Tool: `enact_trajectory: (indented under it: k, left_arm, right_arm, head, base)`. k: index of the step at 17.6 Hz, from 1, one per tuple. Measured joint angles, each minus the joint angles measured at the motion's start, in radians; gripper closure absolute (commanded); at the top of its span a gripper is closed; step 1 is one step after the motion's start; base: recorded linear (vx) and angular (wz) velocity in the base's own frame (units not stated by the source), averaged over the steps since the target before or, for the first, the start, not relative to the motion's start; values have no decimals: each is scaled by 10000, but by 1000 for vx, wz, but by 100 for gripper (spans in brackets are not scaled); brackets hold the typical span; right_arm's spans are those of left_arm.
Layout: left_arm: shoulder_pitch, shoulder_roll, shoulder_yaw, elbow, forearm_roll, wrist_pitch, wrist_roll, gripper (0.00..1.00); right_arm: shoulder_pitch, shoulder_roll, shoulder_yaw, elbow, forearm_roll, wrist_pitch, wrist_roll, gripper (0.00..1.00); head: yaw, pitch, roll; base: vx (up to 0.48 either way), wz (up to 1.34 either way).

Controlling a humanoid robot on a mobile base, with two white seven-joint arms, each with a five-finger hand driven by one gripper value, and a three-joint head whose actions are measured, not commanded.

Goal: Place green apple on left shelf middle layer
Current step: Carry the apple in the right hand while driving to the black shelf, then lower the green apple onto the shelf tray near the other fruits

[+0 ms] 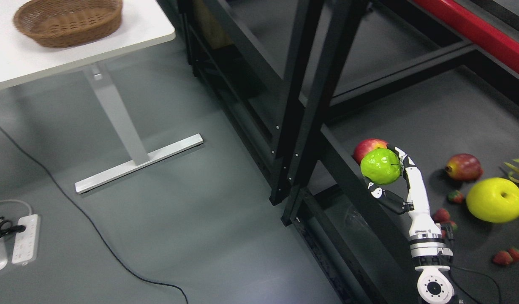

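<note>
At the upper left of the frame a wicker basket (pixel 68 21) sits on a white table (pixel 128 36), well apart from the work; it looks empty from this angle. On the grey floor at the lower left lie a power strip (pixel 25 239) and a black cable (pixel 86 219), both out of the arm's way.

Through the middle of the frame run the black uprights of a shelf frame (pixel 301 105), and to their right a dark shelf surface (pixel 432 122) carries loose fruit. The placement spot named in the task probably lies toward these uprights, though which layer counts as the middle one cannot be told here.

The green apple (pixel 381 166) is held above the shelf's left edge, just in front of a red apple (pixel 369 148) that it partly covers. The right hand (pixel 396 181) comes up from the lower right, forearm rising steeply. Its fingers (pixel 379 194) grip the green apple from below and from the right, probably so that the fruit rests in the grasp and cannot roll out while it is carried.

Farther right lie another red fruit (pixel 463 166), a large yellow apple (pixel 495 199) and several strawberries (pixel 508 256), all apart from the hand. The left arm does not show.
</note>
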Motion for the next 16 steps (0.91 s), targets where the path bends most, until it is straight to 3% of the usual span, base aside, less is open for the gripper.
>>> enact_trajectory:
  k: [16]
  left_arm:
    - [0,0,-1,0,0,3,0,0]
  right_arm:
    - [-102,33,-319,-2,-8,17,-37,99]
  head:
    - [0,0,0]
  base:
    - [9,-743]
